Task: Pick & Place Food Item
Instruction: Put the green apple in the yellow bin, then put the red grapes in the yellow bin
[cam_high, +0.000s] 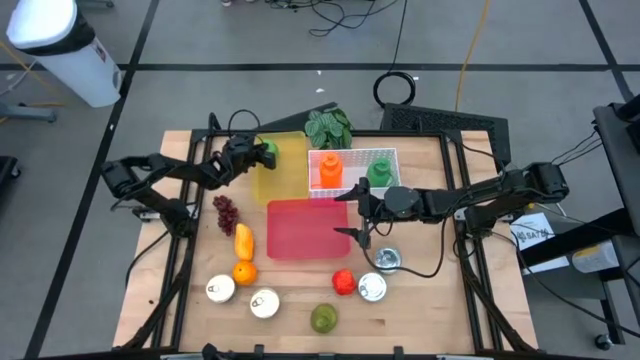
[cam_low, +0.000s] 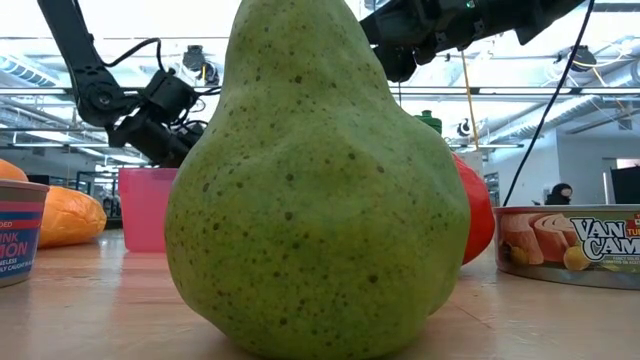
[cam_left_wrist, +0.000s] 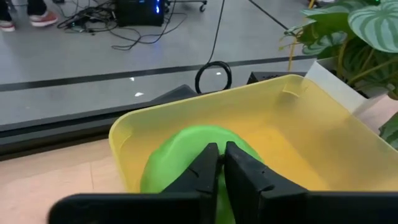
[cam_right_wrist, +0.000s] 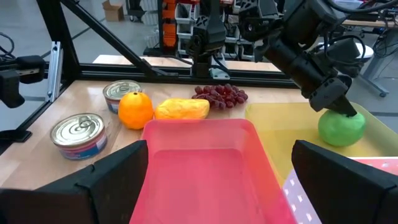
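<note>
Apparently the placing step is almost finished: the left gripper hangs over the yellow bin at the far left of the bench, and the green apple sits low inside that bin, right at the fingertips. In the left wrist view the two dark fingers stand nearly together with only a thin slit between them, pressed down on the top of the apple; whether they still pinch it or have only just begun to let go, I cannot tell. What seems left is to let the apple go fully and lift clear.

The right gripper waits over the far right edge of the red bin with its fingers spread wide and nothing between them. That bin holds nothing.

Other food is not yet binned: grapes, a yellow-orange piece, an orange, a red item, a pear and several cans lie around the red bin.

Much is hidden. The low view is filled by the pear, which blocks the yellow bin and part of the red one. The apple's underside cannot be seen, so contact with the bin floor is a guess.
</note>
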